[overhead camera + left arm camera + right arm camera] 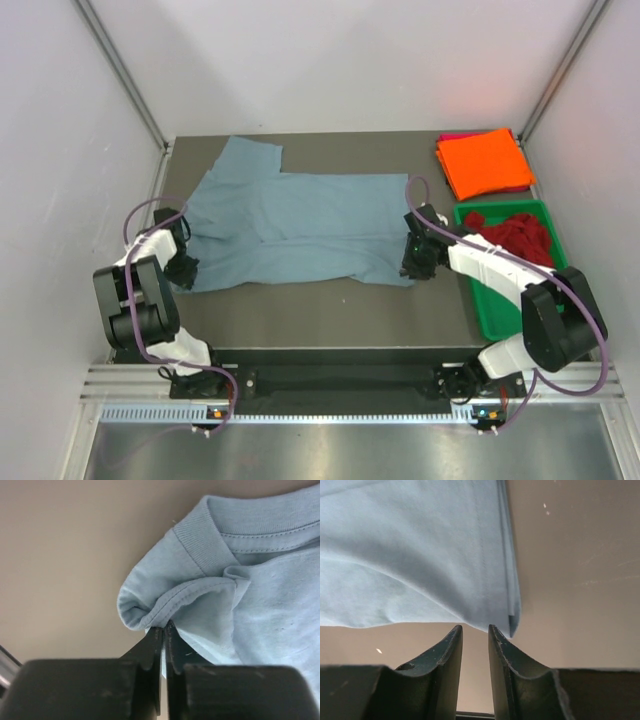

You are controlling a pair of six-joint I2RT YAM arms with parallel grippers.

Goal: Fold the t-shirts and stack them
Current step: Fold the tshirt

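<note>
A dusty blue-grey t-shirt (pixel 300 225) lies spread across the middle of the table, one sleeve pointing to the far left. My left gripper (pixel 185 262) is at its near left end, by the neckband. In the left wrist view the left gripper (pixel 163 627) is shut on a bunched fold of the blue-grey t-shirt (pixel 260 595). My right gripper (pixel 412 262) sits at the near right corner. Its open jaws (pixel 475 626) stand just short of the hem of the blue-grey t-shirt (pixel 420 555), with nothing between them. A folded orange t-shirt (pixel 485 160) rests on a magenta-pink one (pixel 452 137) at the far right.
A green tray (pixel 500 320) along the right edge holds a crumpled dark red t-shirt (pixel 520 235). White walls close in the table on the left, right and far sides. Bare tabletop (pixel 330 320) shows between the shirt and the arm bases.
</note>
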